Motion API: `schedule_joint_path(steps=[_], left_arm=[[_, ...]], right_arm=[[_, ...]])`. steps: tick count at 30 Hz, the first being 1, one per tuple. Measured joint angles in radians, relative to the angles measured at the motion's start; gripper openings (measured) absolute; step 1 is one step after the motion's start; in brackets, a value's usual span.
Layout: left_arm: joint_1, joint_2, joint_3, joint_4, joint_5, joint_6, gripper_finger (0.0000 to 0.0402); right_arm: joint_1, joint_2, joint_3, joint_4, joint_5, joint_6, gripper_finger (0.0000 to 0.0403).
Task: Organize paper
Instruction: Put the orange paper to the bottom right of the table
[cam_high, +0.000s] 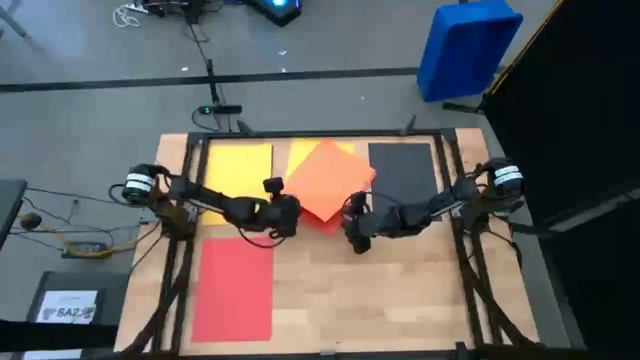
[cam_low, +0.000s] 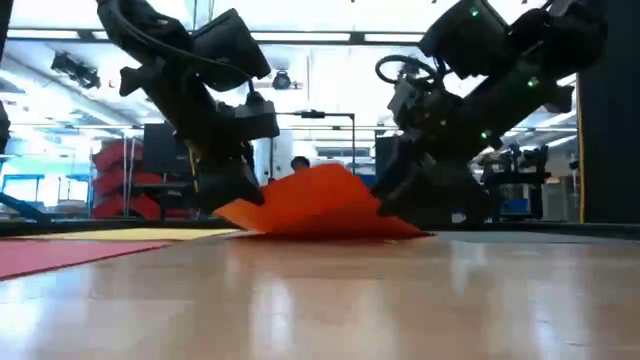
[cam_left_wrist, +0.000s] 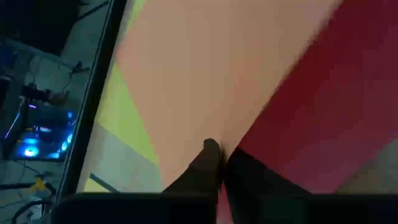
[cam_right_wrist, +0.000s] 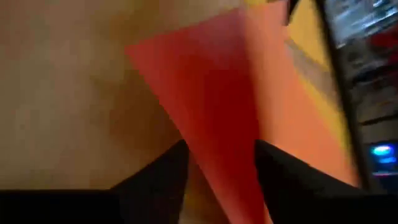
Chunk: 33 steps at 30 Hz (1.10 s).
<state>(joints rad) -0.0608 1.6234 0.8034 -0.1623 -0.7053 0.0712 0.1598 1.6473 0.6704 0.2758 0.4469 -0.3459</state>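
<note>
- Red sheet (cam_high: 233, 289) lies flat on table (cam_high: 380, 300), near-left corner.
- Orange sheet (cam_high: 330, 180) mid-table, tilted, lifted off the wood.
- Left gripper (cam_high: 291, 214) pinching its left edge.
- Right gripper (cam_high: 353, 229) fingers spread astride its right corner.
- Yellow sheet (cam_high: 238, 170) and black sheet (cam_high: 400, 170) flat at far edge.

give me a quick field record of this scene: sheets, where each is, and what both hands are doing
orange sheet: top middle of table, turned diagonal, one side lifted
yellow sheet: flat, top left
dark sheet: flat, top right
red sheet: flat, lower left
left hand: shut on orange sheet's left edge
right hand: open, fingers either side of orange sheet's corner
table: wooden
</note>
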Motion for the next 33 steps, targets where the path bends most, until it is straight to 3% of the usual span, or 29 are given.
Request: schedule_joint_path(steps=[10,15,19,22,27,33], left_arm=[[-0.002,0.000,0.197,-0.261,0.002,-0.040,0.0000],[-0.032,0.000,0.362,-0.469,0.003,-0.102,0.0000],[-0.081,0.000,0.516,-0.646,0.013,-0.183,0.0000],[-0.129,0.000,0.611,-0.719,0.052,-0.240,0.0000],[-0.224,-0.001,0.678,-0.699,0.120,-0.327,0.0000],[-0.317,0.060,0.681,-0.520,0.182,-0.369,0.0000]], right_arm=[[0.033,-0.296,0.000,-0.306,0.012,0.195,0.0229],[0.061,-0.498,0.000,-0.435,0.112,0.239,0.0228],[0.079,-0.656,0.000,-0.471,0.236,0.240,0.0218],[0.077,-0.757,0.000,-0.480,0.270,0.240,0.0210],[0.059,-0.882,0.000,-0.485,0.271,0.313,0.0202],[0.055,-0.954,0.000,-0.488,0.240,0.388,0.0201]])
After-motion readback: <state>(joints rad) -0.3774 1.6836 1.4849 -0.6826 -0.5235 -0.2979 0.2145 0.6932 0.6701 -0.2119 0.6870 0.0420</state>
